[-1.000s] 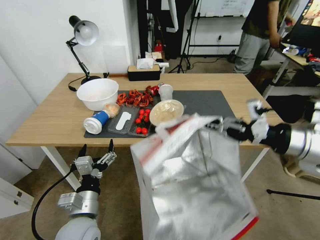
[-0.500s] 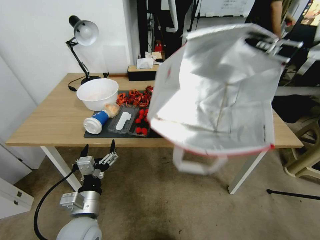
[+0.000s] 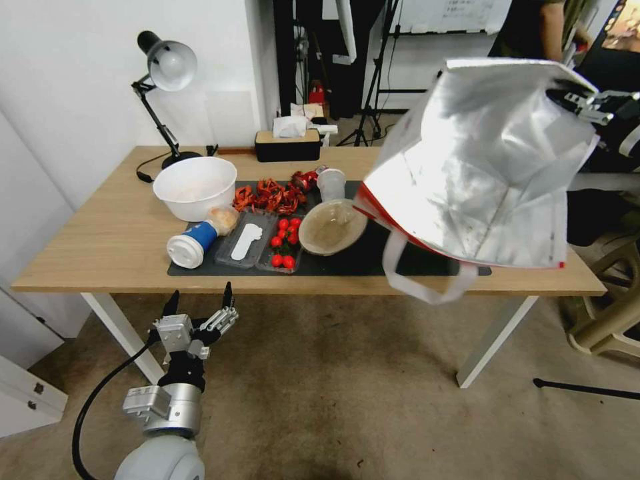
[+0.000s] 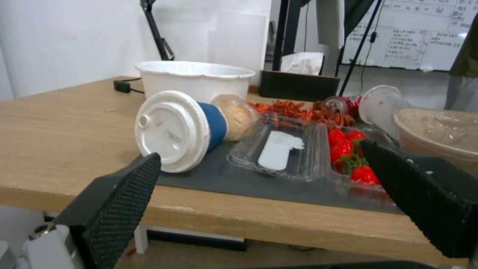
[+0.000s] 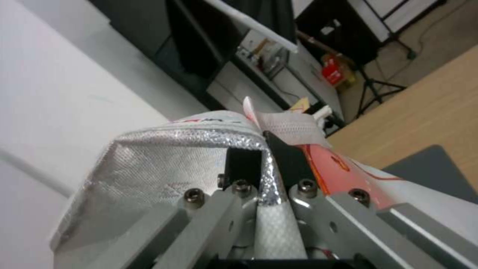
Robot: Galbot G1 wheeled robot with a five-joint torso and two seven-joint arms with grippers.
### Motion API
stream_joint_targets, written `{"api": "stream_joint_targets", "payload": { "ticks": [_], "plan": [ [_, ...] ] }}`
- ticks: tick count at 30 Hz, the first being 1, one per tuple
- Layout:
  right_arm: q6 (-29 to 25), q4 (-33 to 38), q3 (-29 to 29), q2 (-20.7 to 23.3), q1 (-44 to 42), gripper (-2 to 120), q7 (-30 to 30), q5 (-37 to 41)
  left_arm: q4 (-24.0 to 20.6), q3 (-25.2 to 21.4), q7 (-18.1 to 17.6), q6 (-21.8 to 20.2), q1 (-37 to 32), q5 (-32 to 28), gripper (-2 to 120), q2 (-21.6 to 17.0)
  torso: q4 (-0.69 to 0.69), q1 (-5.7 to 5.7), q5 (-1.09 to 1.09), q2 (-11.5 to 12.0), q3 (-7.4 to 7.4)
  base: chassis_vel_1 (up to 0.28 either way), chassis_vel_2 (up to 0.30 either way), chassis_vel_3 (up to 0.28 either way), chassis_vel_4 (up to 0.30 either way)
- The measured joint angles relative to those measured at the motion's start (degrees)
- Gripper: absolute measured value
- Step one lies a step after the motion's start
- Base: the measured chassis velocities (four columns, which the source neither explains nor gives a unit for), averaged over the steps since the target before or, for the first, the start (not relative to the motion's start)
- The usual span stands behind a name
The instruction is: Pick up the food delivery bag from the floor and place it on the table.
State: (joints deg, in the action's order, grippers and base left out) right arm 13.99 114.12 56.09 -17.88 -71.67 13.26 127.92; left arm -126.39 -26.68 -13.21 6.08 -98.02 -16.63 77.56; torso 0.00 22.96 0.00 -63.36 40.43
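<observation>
Swung further toward the robot's right since half a second ago, the boxy red-and-white food delivery bag with crinkly silver foil lining (image 3: 490, 167) now hangs tipped in the air above the right end of the large light-wood table on white legs (image 3: 100, 247), clear of the stained beige-brown floor (image 3: 320, 400). The right gripper (image 5: 268, 164) is pinched on the bag's rim, foil and white fabric clamped between its jaws, though how deep that bite goes appears uncertain from the wrist view. One white strap handle (image 3: 427, 283) dangles below the bag's open mouth, just past the table's front edge. The left gripper (image 3: 200, 310) waits low before the table, fingers spread wide and empty.

Risks from here: a thin edge grip on slippery foil could slide free if the bag sways. Lowered too far left, the bag or its loose strap could knock the shallow beige bowl covered in plastic film (image 3: 331, 227) or the clear plastic tray of red cherry tomatoes (image 3: 283, 243) on the dark grey mat (image 3: 427, 200).
</observation>
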Motion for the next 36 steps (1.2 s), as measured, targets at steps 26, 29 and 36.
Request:
{"api": "stream_joint_targets", "payload": {
  "ticks": [26,29,36],
  "plan": [
    [2.88,-9.54,-19.05,-8.51,16.45,0,16.13,-8.13,0.69,-0.31,-0.02,0.35,-0.24,1.20,100,0.37,0.00,0.00,-0.01,0.01,-0.01,0.000,0.000,0.000,0.000],
    [2.69,-10.07,-19.06,-8.63,17.02,0,16.78,-8.21,0.91,-0.26,0.00,0.37,-0.12,1.31,100,0.37,0.00,0.00,0.00,0.01,-0.01,0.000,0.000,0.000,0.000],
    [1.45,-10.75,-21.45,-9.68,20.48,0,20.81,-9.11,1.09,-0.22,0.01,0.37,0.14,1.33,100,0.25,0.00,0.00,0.00,0.01,-0.01,0.000,0.000,0.000,0.000]
  ]
}}
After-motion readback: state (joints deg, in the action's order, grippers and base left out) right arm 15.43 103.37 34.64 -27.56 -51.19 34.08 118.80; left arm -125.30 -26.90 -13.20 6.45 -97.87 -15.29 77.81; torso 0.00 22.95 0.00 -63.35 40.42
